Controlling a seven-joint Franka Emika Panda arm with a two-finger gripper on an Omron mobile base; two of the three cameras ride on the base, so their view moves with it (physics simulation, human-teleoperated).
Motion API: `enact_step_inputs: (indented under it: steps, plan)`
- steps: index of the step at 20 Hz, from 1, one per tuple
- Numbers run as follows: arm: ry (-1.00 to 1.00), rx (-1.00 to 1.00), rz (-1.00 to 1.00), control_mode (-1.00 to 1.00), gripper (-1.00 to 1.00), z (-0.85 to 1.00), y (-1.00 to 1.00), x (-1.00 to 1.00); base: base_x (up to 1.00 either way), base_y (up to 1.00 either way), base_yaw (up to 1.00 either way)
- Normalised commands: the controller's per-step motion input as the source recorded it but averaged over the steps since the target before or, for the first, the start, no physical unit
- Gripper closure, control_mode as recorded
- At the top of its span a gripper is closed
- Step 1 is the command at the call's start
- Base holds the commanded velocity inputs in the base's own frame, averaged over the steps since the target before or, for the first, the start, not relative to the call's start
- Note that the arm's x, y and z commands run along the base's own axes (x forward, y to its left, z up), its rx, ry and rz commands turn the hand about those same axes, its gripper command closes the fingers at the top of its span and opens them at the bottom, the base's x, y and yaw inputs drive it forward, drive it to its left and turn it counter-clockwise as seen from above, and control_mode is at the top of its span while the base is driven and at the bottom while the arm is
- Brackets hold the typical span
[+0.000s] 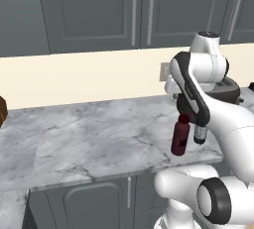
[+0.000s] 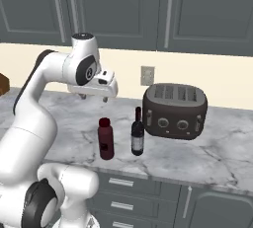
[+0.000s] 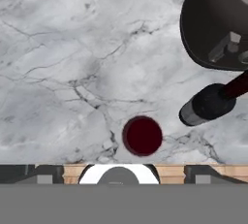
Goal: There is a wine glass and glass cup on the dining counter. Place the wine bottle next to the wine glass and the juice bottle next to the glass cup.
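Counter: you had a marble wall counter.
On it: juice bottle, wine bottle just beside, and a toaster behind them.

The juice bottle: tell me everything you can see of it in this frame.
The stout dark maroon juice bottle with a short neck and red cap stands upright on the grey-white veined marble wall counter, near its front edge. It looks opaque, with a faint label on its side. The slim dark long-necked wine bottle stands close beside it, apart, in front of the dark toaster. The gripper hangs above the juice bottle without touching it; from the hand view its round top shows from above.
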Motion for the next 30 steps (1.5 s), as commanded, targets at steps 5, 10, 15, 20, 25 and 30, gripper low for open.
enact_step_inputs:
  steps: [5, 10, 15, 20, 25, 30]
  plan:
    - [0.14, 0.0, -0.12, -1.0, -1.0, -0.24, -0.14, 0.07, 0.0, 0.0, 0.0]
    - [0.15, 0.0, -0.13, -1.0, -1.0, -0.22, -0.05, 0.11, 0.0, 0.0, 0.0]
    - [0.14, -0.01, -0.11, -1.0, -1.0, -0.22, -0.03, 0.1, 0.0, 0.0, 0.0]
    - [0.15, 0.0, -0.07, -1.0, -1.0, -0.25, -0.07, 0.07, 0.0, 0.0, 0.0]
    - [0.14, 0.0, -0.03, -1.0, -1.0, -0.27, -0.03, 0.02, 0.0, 0.0, 0.0]
    - [0.05, 0.0, -0.01, -1.0, -1.0, -0.24, 0.0, 0.01, 0.0, 0.0, 0.0]
